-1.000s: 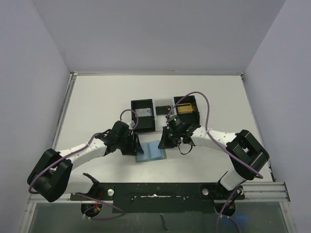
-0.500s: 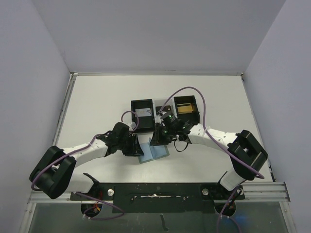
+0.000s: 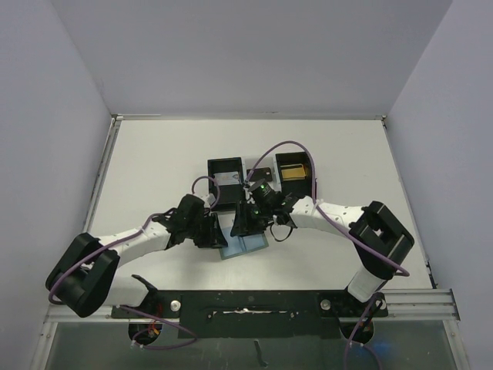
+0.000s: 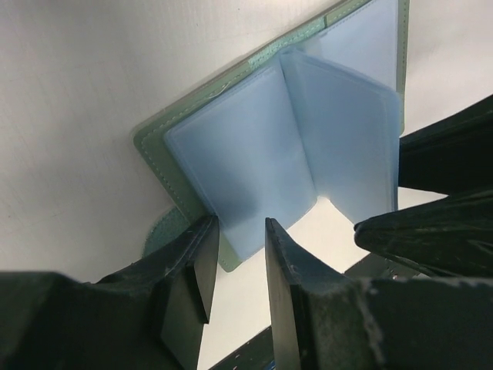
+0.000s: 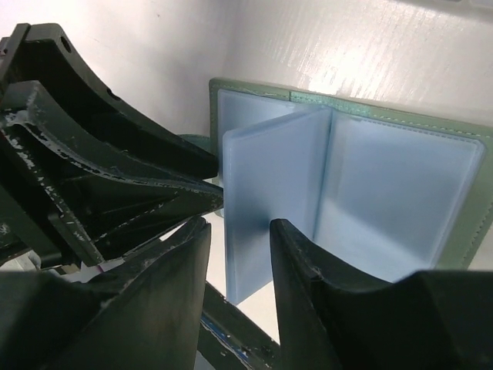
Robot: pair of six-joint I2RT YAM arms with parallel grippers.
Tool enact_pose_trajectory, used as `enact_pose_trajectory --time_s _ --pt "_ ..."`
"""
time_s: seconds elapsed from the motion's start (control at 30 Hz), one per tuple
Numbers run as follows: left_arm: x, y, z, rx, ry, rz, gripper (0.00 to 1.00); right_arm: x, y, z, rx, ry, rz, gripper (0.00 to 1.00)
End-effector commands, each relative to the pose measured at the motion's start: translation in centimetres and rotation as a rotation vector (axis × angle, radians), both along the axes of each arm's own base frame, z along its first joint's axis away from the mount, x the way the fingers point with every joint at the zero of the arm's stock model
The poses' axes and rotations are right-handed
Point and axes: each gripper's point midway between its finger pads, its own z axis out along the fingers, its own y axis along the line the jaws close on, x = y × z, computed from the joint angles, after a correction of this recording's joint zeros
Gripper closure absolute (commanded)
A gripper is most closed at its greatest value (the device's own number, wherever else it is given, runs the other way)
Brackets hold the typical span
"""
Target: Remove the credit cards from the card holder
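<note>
The sage-green card holder [image 3: 248,247] lies open on the table, its pale blue pockets [image 4: 254,162] facing up. My left gripper [image 4: 239,227] is open, its fingertips straddling the holder's near-left corner [image 4: 231,258]. My right gripper [image 5: 240,231] is open around one pale blue page [image 5: 266,193] that stands upright from the holder's spine. No card shows in the pockets [image 5: 400,200]. A gold-orange credit card [image 3: 295,173] lies in the right black box. A grey card [image 3: 229,179] lies in the left box. A dark card [image 3: 259,173] rests between the boxes.
Two black open-topped boxes [image 3: 226,166] [image 3: 296,159] stand side by side just beyond the holder. Both grippers crowd over the holder, fingers nearly touching each other [image 5: 115,177]. Raised rails edge the table at the left [image 3: 102,177] and back.
My right gripper has moved left over the holder and opened around the upright page. My left gripper has narrowed at the holder's corner.
</note>
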Motion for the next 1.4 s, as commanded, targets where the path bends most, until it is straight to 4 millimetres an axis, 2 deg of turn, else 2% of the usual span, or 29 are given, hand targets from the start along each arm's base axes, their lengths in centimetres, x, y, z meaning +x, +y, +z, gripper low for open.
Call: enact_pose_trajectory --time_s 0.0,0.27,0.5,0.8,1.03,1.2,1.37 --pt "0.6 -0.5 1.4 -0.032 -0.053 0.001 0.71 0.8 1.4 1.7 0.044 -0.050 0.028 0.62" --pt "0.9 -0.2 1.6 -0.019 -0.064 0.009 0.71 0.3 1.9 2.8 0.104 -0.067 0.066 0.49" --pt "0.9 0.4 1.7 0.006 -0.072 0.034 0.71 -0.8 3.8 4.1 0.207 -0.057 0.144 0.46" --pt "0.8 1.8 2.0 0.025 -0.095 0.098 0.71 1.5 0.9 0.8 -0.088 -0.100 0.031 0.47" --pt "1.1 3.3 2.3 0.086 -0.114 0.156 0.78 1.8 1.1 -0.5 -0.204 -0.127 0.039 0.41" --pt "2.0 5.2 4.1 0.098 -0.197 0.275 0.80 1.9 1.5 -1.1 -0.291 -0.154 0.057 0.33" --pt "2.1 5.9 5.1 0.086 -0.233 0.307 0.81 1.9 1.5 -2.1 -0.388 -0.177 0.073 0.30"
